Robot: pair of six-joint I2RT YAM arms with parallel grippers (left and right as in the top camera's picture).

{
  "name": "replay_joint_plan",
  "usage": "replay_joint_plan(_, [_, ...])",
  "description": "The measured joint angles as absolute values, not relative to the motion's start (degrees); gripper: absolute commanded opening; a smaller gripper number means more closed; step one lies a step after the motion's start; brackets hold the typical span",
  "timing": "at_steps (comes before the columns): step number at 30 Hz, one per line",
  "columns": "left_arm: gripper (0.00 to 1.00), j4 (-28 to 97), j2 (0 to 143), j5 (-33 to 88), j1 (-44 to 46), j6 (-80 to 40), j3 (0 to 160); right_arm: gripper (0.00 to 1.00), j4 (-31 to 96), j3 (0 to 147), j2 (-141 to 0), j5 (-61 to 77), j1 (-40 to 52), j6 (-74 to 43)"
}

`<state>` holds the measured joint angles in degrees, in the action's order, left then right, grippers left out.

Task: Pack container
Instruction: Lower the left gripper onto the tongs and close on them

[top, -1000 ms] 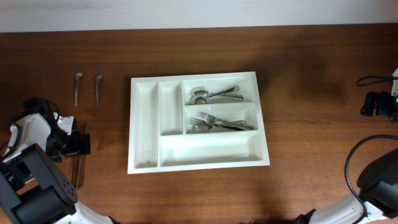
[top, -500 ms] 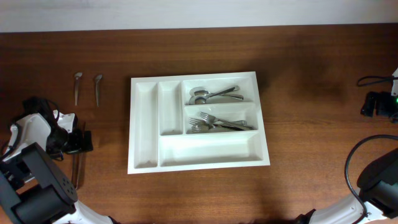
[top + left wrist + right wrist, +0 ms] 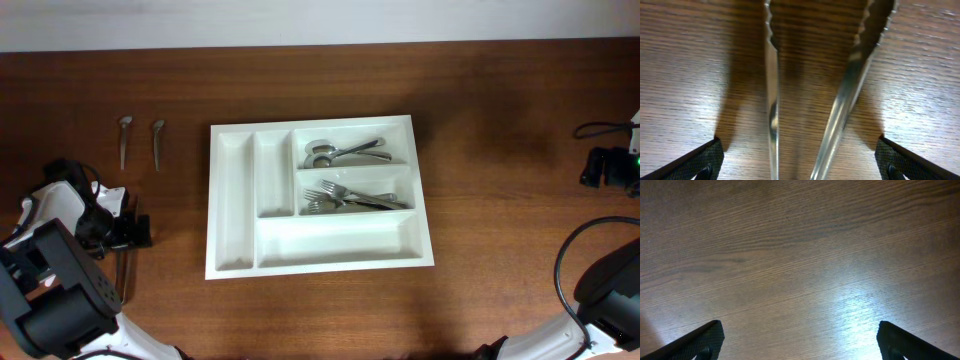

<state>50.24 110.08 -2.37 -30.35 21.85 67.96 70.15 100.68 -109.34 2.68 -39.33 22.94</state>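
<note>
The container (image 3: 232,200), a white tray with several compartments, lies mid-table. Spoons (image 3: 340,152) fill its upper right compartment and forks (image 3: 350,198) the one below; the other compartments are bare. At the table's left my left gripper (image 3: 128,232) hovers low over table knives (image 3: 122,272). In the left wrist view two serrated knives (image 3: 772,100) (image 3: 850,90) lie on the wood between the wide-open fingers, with my left gripper (image 3: 800,161) touching neither. My right gripper (image 3: 800,342) is open over bare wood.
Two small spoons (image 3: 124,140) (image 3: 158,142) lie on the table left of the tray, beyond my left arm. My right gripper with its cable (image 3: 605,165) sits at the right edge. The right arm's base (image 3: 605,290) fills the lower right corner.
My left arm has shifted slightly over the knives, its jaws staying wide. The tray, the cutlery and the right arm have not moved.
</note>
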Motion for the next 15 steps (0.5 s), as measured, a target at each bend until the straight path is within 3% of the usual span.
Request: replay_joint_plan(15, [0.99, 48.93, 110.10, -2.50, -30.35, 23.22, 67.96, 0.99, 70.15, 100.68, -109.34, 2.68, -39.33, 22.92])
